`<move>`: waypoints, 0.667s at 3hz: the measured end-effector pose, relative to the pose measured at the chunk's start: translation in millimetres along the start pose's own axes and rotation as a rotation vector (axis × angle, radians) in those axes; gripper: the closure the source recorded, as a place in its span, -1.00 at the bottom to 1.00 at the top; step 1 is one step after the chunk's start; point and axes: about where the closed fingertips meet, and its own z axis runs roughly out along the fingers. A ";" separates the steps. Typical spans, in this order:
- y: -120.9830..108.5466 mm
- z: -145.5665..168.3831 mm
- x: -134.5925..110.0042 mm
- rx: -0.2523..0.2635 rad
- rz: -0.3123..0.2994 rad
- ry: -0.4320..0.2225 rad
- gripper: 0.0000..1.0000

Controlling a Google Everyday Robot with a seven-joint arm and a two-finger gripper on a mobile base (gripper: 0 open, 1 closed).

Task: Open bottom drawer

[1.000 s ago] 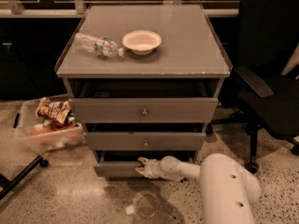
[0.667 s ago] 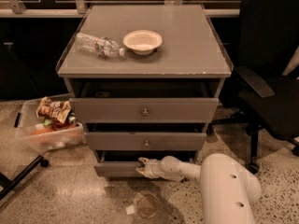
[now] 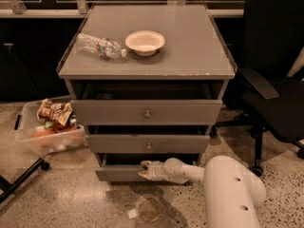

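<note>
The grey cabinet (image 3: 142, 56) has three drawers. The bottom drawer (image 3: 116, 174) is the lowest and narrowest grey front, pulled out a little with a dark gap above it. Its knob is hidden behind my gripper (image 3: 145, 170), which sits at the middle of that front, at the end of my white arm (image 3: 228, 189) reaching in from the lower right. The middle drawer (image 3: 148, 144) and the top drawer (image 3: 147, 112) each show a small round knob and also stand slightly out.
A clear plastic bottle (image 3: 99, 46) and a white bowl (image 3: 145, 42) lie on the cabinet top. A clear bin of snacks (image 3: 47, 132) stands on the floor at the left. A black office chair (image 3: 275, 89) is at the right. A small piece of litter (image 3: 147, 209) lies on the floor in front.
</note>
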 end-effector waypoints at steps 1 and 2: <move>-0.1 -0.4 -1.6 0.000 0.000 0.000 -0.77; 18.0 -4.5 8.3 -0.077 -0.046 -0.007 -1.00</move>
